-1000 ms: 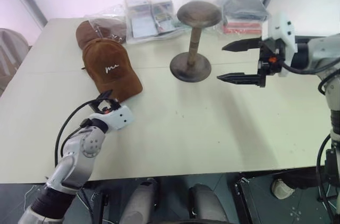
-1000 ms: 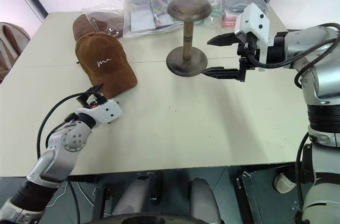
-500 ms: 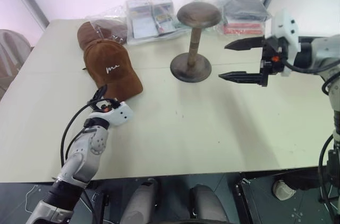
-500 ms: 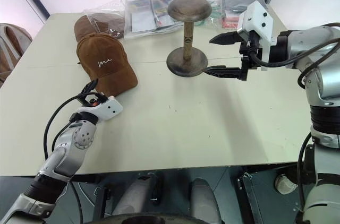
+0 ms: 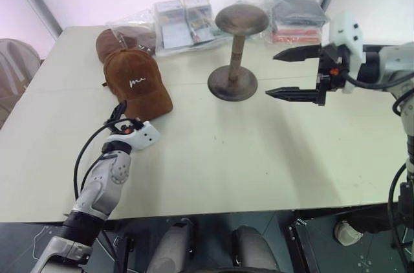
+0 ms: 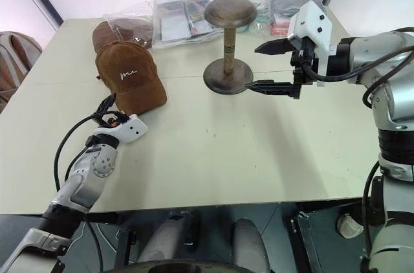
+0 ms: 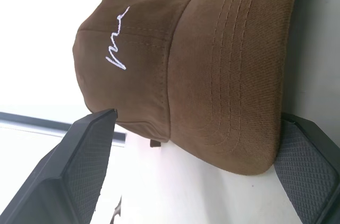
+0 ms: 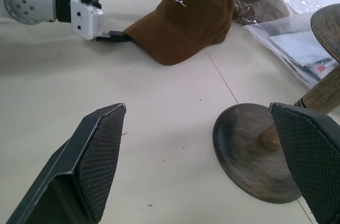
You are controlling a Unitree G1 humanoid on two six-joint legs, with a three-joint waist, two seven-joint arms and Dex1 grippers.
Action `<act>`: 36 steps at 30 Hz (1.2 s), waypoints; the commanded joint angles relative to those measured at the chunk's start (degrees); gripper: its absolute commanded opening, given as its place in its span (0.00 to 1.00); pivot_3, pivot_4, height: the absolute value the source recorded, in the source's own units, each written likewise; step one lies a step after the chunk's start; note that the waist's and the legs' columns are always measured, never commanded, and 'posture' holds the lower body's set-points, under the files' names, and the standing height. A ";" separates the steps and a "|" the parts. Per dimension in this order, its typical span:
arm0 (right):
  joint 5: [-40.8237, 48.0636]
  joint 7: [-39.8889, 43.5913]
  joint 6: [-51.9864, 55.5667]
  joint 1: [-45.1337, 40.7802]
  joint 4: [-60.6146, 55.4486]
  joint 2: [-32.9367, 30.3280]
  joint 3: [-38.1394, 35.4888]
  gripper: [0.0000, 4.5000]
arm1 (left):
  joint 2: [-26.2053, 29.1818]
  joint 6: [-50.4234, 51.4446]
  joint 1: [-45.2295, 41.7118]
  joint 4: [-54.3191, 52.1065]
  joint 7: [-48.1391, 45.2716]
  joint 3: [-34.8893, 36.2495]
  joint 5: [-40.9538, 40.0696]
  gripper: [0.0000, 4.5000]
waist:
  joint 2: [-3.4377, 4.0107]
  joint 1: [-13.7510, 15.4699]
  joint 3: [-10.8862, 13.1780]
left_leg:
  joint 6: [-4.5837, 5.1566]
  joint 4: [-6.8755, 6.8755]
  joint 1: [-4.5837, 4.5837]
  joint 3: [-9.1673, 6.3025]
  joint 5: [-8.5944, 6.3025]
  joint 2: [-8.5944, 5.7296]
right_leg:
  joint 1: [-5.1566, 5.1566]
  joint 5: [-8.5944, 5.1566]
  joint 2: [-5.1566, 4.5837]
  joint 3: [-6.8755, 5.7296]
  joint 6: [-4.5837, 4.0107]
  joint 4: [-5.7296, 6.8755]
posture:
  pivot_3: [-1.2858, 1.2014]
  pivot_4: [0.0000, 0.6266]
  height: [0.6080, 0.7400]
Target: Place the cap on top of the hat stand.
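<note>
The brown cap with white script lies on the table's left side, its brim toward me. My left gripper is open at the brim's front edge. In the left wrist view the brim fills the gap between the two fingers, which are not closed on it. The dark wooden hat stand is upright mid-table with its domed top bare. Just right of the stand's base, my right gripper hovers wide open with nothing in it; its wrist view shows the stand's base and the cap.
A second brown cap in clear plastic lies just behind the task's cap. Plastic-wrapped packets and dark packs line the table's far edge behind the stand. A chair is off the table's left side.
My left gripper has moved forward and a little left, up to the cap's brim, staying open. The right gripper has kept still.
</note>
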 commanded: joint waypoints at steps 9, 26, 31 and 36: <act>1.12 -0.85 0.24 -0.41 -2.62 -0.58 -2.04 1.00 | -1.14 -4.36 2.52 4.11 4.04 1.54 0.45 0.01 | 0.37 0.18 -0.26 | 0.00 0.02 0.02 0.00 0.00 -0.01 | 0.05 0.00 -0.02 -0.01 0.00 0.00 | 0.52 0.24 1.00; 0.93 -0.70 -0.17 -1.17 -1.54 -0.32 -1.20 1.00 | -1.98 -12.71 5.60 -7.04 16.12 7.34 1.47 0.01 | 0.16 0.26 -0.18 | 0.01 0.05 -0.13 -0.02 -0.01 -0.02 | -0.07 0.00 -0.03 -0.01 0.00 -0.01 | 0.52 0.24 1.00; 0.63 -0.37 -0.60 -1.42 -0.99 -0.64 -1.25 1.00 | -4.25 -12.38 4.66 -12.30 15.82 9.05 1.23 0.01 | 0.13 0.16 -0.17 | 0.01 0.05 -0.15 -0.02 -0.01 -0.03 | -0.08 0.00 -0.03 -0.03 0.01 -0.02 | 0.52 0.24 1.00; 0.31 -0.79 -0.66 -2.04 0.25 -1.39 -2.30 1.00 | -7.75 -10.49 -1.59 -15.14 14.52 9.46 1.38 0.01 | 0.06 0.26 -0.13 | 0.01 0.08 -0.17 -0.03 0.00 -0.03 | -0.06 0.00 -0.01 -0.08 0.01 -0.02 | 0.52 0.24 1.00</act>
